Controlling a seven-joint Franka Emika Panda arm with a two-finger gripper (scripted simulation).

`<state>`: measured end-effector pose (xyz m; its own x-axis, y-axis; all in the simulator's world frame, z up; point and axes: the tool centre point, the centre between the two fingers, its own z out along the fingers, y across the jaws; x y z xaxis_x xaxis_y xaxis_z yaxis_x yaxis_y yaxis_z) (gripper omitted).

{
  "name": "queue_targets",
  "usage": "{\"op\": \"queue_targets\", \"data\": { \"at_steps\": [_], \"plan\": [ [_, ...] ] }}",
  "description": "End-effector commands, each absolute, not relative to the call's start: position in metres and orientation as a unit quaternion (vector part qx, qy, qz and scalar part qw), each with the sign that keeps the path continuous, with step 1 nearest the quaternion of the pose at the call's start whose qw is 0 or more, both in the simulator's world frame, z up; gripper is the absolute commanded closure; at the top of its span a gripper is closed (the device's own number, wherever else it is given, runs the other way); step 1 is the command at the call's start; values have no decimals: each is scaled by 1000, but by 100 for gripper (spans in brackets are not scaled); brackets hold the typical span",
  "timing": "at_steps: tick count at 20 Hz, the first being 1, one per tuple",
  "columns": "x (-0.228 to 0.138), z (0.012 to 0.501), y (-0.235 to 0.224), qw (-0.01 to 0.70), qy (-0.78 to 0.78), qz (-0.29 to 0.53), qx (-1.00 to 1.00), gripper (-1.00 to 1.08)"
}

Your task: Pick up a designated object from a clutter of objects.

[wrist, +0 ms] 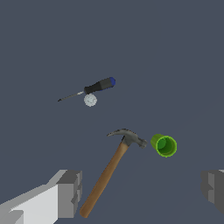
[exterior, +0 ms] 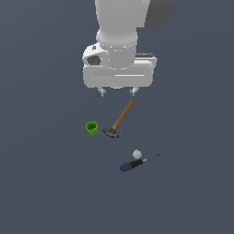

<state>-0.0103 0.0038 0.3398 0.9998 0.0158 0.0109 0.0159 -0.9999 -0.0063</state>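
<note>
dark blue-grey floor (exterior: 41,192) lies flat and matte under everything, without any edge or texture that i can see. my gripper (exterior: 118,92) hangs high over the objects with the fingers (wrist: 70,192) spread wide and nothing between them. the green cup (exterior: 92,128) stands upright on the floor, mouth up, just beside the dark head of the hammer (exterior: 119,119), at the exterior view's left of it; i cannot tell for sure if cup and head touch, there seems to be a thin gap. the cup is a small bright cylinder with thin wall, it looks like smooth plastic. the hammer has a long wooden handle, warm brown, and a curved metal head with claw. the screwdriver (exterior: 135,162) with black and blue handle and thin shaft lies well apart, and the white ball (exterior: 136,153) rests just beside its handle. for this step, i judge that i must first move sideways until the cup is centred between my fingers, because now it sits nearer to one finger in the wrist view. then i should descend straight, and turn the wrist so no finger comes down on the hammer head. the round wall may slip, so i would close around the middle of the cup, slowly.
</note>
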Motion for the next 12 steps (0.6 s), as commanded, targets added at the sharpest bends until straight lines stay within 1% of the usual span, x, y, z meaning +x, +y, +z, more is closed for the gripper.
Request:
{"op": "queue_targets", "data": {
  "at_steps": [1,8,12],
  "plan": [
    [-10,340,4,3,-8,-5,-1000,-92],
    [-12,354,-11,-4,12,-11,-1000,-92],
    [-12,355,-12,-5,13,-12,-1000,-92]
  ]
}}
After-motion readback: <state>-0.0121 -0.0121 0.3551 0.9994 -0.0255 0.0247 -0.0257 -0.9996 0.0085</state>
